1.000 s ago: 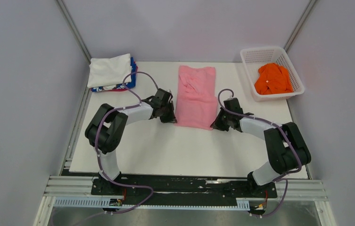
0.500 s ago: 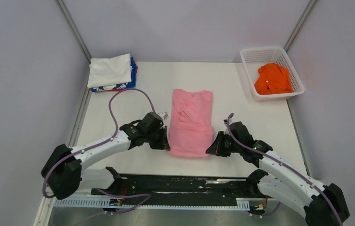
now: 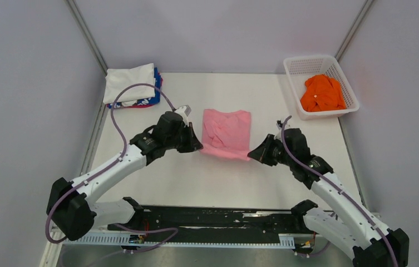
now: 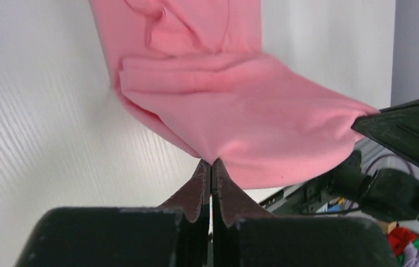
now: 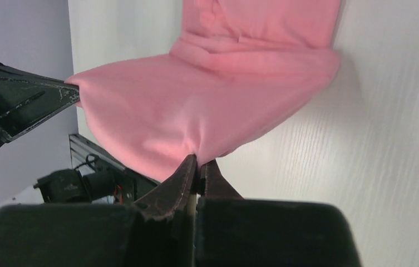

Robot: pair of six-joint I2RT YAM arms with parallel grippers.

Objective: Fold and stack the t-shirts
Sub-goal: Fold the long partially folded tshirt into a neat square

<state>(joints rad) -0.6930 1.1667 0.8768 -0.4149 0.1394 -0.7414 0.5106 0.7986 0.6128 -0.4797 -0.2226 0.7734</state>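
- how did the pink t-shirt (image 3: 226, 133) seem to handle?
- soft, light and limp. its near edge hung lifted between two pinched corners, the far part resting mid-table. the left gripper (image 4: 211, 164) and right gripper (image 5: 197, 162) were each clamped on a corner, the sensible hold.
- and around it?
- smooth white table (image 3: 196, 178), plain grey walls (image 3: 29, 83), a folded stack (image 3: 132, 84) far left, an orange shirt (image 3: 322, 93) in the basket (image 3: 309, 58).
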